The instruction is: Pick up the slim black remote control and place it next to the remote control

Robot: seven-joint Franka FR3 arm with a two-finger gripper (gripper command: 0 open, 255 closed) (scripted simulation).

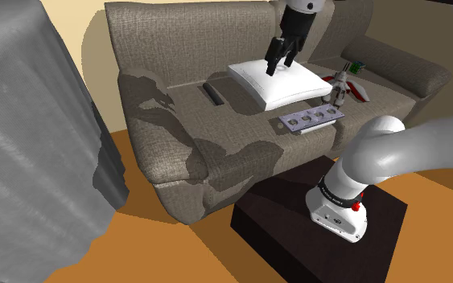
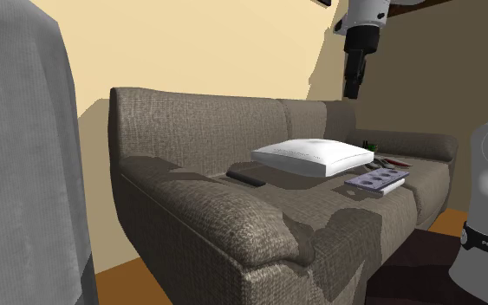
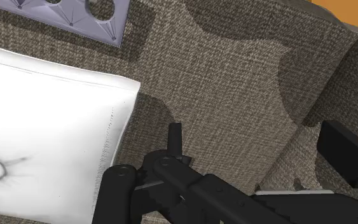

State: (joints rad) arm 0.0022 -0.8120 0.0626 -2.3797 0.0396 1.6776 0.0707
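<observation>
Your all-black two-finger gripper (image 1: 281,63) hangs high over the sofa with its fingers (image 3: 174,137) spread wide; you can see them standing clearly apart in the shoulder view. Straight below it lies a plump white square pillow (image 1: 279,84). In the wrist view the pillow's corner sits just beside the fingers, and past them you look down on the bare seat of the brown-grey woven fabric sofa (image 1: 216,153).

The slim black bar-shaped remote control (image 1: 214,92) lies flat on the seat cushion, far below the gripper and off to the shoulder view's left of it. It is near the pillow's edge but apart from it, and close to the backrest.

On the pillow's front side, also far below the gripper, the flat pale lilac-grey remote control with round buttons (image 1: 311,118) rests by the seat's front edge. You have the two remotes well apart.

Farther out, to the shoulder view's right of the pillow, a small red-and-white object (image 1: 343,87) lies on the seat with a small green item (image 1: 354,67) behind it; you cannot tell what either is.

In front of the sofa, the white arm (image 1: 393,153) rises from the dark box stand (image 1: 281,233) on the orange floor (image 1: 176,257). A grey draped cloth (image 1: 23,137) covers the shoulder view's left.
</observation>
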